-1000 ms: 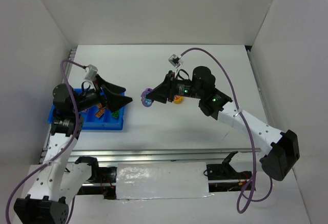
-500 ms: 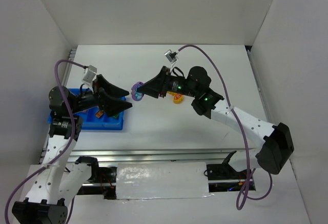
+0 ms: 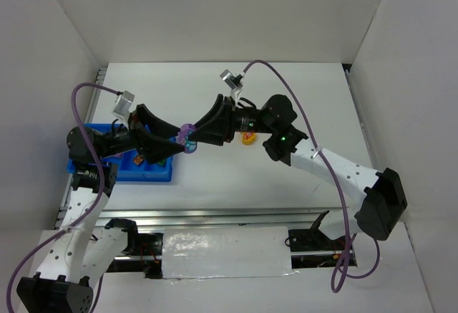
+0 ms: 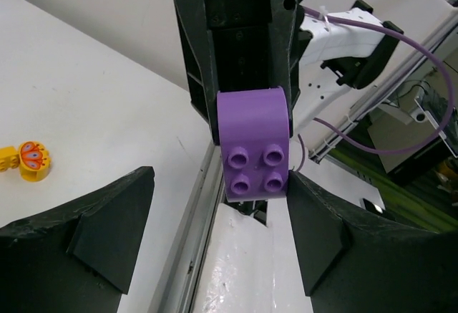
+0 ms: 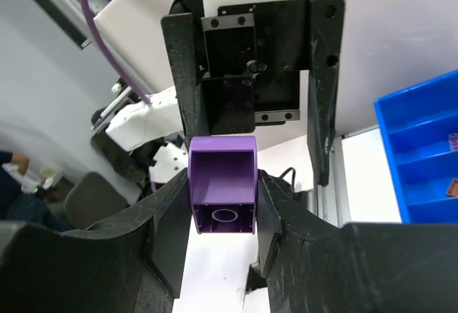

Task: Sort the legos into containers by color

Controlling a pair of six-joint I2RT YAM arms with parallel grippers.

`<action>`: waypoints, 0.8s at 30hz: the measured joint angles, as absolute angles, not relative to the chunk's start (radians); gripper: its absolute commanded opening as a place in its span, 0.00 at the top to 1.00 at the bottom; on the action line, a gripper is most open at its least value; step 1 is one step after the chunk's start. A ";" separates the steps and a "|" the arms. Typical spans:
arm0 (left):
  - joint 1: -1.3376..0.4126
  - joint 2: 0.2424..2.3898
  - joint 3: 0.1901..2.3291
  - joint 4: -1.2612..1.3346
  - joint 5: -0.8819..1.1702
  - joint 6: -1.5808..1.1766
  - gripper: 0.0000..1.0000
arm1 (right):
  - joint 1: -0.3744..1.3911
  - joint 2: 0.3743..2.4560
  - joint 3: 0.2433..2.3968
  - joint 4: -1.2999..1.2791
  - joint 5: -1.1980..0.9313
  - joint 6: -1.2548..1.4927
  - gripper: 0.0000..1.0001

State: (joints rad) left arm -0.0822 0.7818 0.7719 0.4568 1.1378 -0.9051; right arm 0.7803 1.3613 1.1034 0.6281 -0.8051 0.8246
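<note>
My right gripper (image 3: 193, 138) is shut on a purple lego (image 3: 187, 137) and holds it in the air, right of the blue tray (image 3: 122, 172). In the right wrist view the lego (image 5: 222, 184) sits between my right gripper's (image 5: 223, 202) two pads. My left gripper (image 3: 177, 142) is open and faces it, its fingers on either side of the lego. In the left wrist view the lego (image 4: 254, 145) hangs between my left gripper's (image 4: 219, 205) spread fingers, close against the right one. A yellow lego (image 3: 248, 139) lies on the table.
The tray holds an orange lego (image 3: 140, 157) and a green one (image 3: 163, 160) in its compartments. The yellow lego also shows in the left wrist view (image 4: 27, 161). Part of the tray shows in the right wrist view (image 5: 422, 148). White walls enclose the table.
My right gripper has carried the purple lego left, away from the yellow lego. My left gripper has stayed by the tray's right edge to meet it.
</note>
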 measured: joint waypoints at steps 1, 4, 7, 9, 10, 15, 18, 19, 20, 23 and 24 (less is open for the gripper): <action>-0.084 0.782 0.772 0.474 1.142 -0.921 0.13 | 0.786 1.367 1.111 0.630 -0.811 0.822 1.00; -0.088 0.784 0.772 0.551 1.152 -0.980 0.15 | 0.803 1.386 1.130 0.636 -0.825 0.820 1.00; -0.090 0.783 0.772 0.609 1.169 -1.030 0.36 | 0.812 1.404 1.141 0.636 -0.828 0.819 1.00; -0.092 0.782 0.772 0.613 1.179 -1.032 0.64 | 0.812 1.413 1.147 0.634 -0.829 0.818 1.00; -0.092 0.782 0.772 0.604 1.180 -1.037 0.65 | 0.813 1.415 1.151 0.634 -0.831 0.805 1.00; -0.084 0.788 0.773 0.585 1.159 -1.031 0.35 | 0.805 1.415 1.164 0.611 -0.827 0.769 1.00; -0.102 0.796 0.775 0.566 1.193 -1.018 0.34 | 0.817 1.422 1.179 0.612 -0.826 0.769 1.00; -0.107 0.797 0.775 0.561 1.200 -1.017 0.35 | 0.821 1.425 1.186 0.612 -0.826 0.769 1.00; -0.109 0.800 0.775 0.554 1.205 -1.016 0.42 | 0.824 1.428 1.192 0.612 -0.826 0.768 1.00; -0.112 0.802 0.776 0.559 1.222 -1.018 0.75 | 0.826 1.434 1.201 0.600 -0.819 0.753 1.00; -0.113 0.802 0.776 0.558 1.220 -1.019 0.82 | 0.826 1.437 1.203 0.597 -0.816 0.751 1.00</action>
State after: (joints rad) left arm -0.1127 0.8017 0.7765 0.5583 1.2201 -1.0191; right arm 0.8257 1.4368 1.2030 0.5972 -0.8158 0.7513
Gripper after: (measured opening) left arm 0.459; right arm 0.441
